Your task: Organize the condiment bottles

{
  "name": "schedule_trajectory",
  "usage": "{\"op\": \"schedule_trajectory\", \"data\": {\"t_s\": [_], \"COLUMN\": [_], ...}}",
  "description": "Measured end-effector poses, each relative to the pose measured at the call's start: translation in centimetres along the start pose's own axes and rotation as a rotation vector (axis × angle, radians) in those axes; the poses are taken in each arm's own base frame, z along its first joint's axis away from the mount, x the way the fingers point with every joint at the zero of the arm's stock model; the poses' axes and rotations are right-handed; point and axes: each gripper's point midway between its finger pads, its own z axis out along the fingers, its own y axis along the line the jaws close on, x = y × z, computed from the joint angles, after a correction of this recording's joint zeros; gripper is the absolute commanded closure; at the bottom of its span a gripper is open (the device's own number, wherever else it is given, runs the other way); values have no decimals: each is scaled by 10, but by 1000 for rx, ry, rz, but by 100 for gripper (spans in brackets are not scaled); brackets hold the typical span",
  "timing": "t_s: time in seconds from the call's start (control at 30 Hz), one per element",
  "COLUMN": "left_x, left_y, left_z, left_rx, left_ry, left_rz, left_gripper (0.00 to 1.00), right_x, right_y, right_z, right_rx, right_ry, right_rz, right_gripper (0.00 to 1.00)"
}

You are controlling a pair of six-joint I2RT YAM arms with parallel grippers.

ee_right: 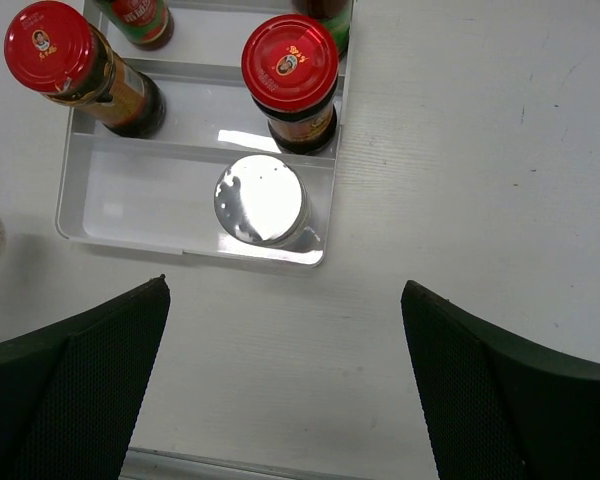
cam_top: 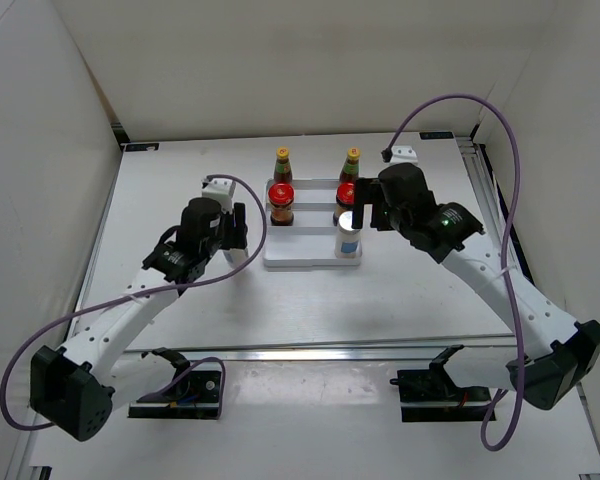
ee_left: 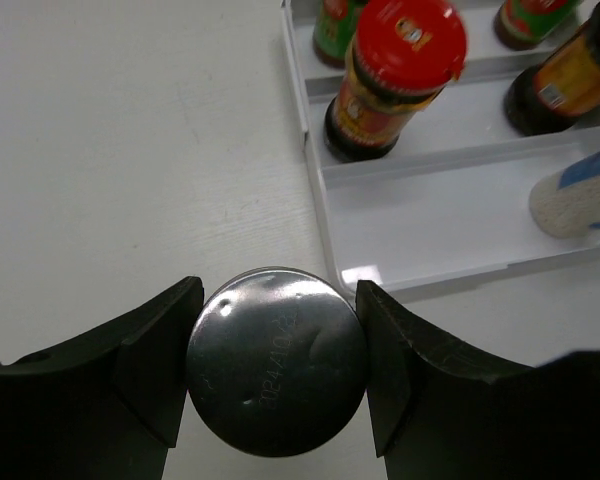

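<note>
Left hand (ee_left: 275, 330) is clamping a silver-topped pale cylindrical shaker (ee_left: 277, 375) by its sides; likely light, rigid, slick-walled. Right hand (ee_right: 285, 292) is hanging released above the white stepped tray (ee_right: 140, 200).

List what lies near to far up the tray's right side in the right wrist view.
The silver-topped shaker → red-lidded jar → bottle, mostly cut off at the picture's top edge.

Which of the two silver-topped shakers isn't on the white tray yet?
The shaker gripped by the left gripper, left of the tray. The other shaker stands in the tray's front row, right end.
</note>
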Motion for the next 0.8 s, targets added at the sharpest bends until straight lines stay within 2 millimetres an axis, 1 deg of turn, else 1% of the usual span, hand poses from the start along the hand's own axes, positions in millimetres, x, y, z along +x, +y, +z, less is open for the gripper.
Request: {"op": "schedule_trajectory", "data": {"t_s": [0.13,0.2,0.27,0.33,0.4,0.43,0.53,0.6,0.7,0.8], "left_x": [-39,-57,-70,-74,-67,-60,-30,-13,-2,-1], "left_y": [-17,-28,-42,-56,-71,-77,-89,-93,-97,-100], "left_z": [-8,-7,-1,11,27,35,59,70,82,90], "left_rx": [43,69,98,125,150,158,165,169,176,184], "left_ry": [-81,-114,-134,-136,-113,-94,-9,35,55,44], "left_rz": [-18,-24,-24,-19,-5,8,64,98,131,152], "left_gripper": [89,89,89,89,89,89,89,89,89,89], "right_x": [-1,-1,-1,-1,-1,-2,-5,-4,-2,0], "right_y": [-1,-2,-3,-5,-7,-8,-12,-17,-23,-26], "right_z": [-2,-2,-4,-6,-9,-11,-17,-23,-31,-34], "right_rx": [2,4,9,13,16,18,18,24,36,43], "right_ry": [-3,-5,-7,-7,-12,-17,-37,-47,-52,-52], "right_rz": [1,0,1,-1,0,3,8,7,2,-1], "right_gripper": [0,0,0,0,0,0,0,0,0,0]}}
